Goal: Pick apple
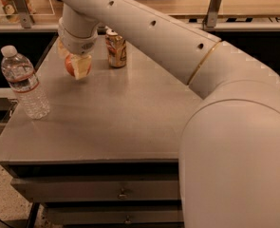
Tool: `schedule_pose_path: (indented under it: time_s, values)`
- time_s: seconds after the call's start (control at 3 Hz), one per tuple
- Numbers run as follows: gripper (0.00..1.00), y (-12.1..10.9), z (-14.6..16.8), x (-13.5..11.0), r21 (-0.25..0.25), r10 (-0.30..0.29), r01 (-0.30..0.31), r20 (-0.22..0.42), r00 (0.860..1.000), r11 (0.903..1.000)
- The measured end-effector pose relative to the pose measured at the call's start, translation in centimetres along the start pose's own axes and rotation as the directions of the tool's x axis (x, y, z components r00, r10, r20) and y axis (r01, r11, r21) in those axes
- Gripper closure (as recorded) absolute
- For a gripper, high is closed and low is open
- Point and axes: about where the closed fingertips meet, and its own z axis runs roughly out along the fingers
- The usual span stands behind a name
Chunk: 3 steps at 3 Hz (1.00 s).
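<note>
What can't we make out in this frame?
Camera view, the only one:
Apple: right side hidden by the gripper, shut on it over the table's far left; stem not visible; whether it is off the table is unclear.
Can: top behind the arm; label blurred.
Bottle: label text too small.
Table's right side: covered by the arm.

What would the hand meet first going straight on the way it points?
The apple held in the hand, which points down over the table's far left; past it, the table top, seemingly just below.
</note>
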Motion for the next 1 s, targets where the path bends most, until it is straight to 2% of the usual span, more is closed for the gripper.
schedule_pose_path:
  time_s: [0.67, 1.0]
  values:
    - [1.00, -1.2, -4.9, -1.4, 0.090, -0.034, 0.032, 0.023, 0.999, 0.9954]
    - [1.00, -1.2, -5.0, -1.4, 0.093, -0.034, 0.032, 0.023, 0.999, 0.9951]
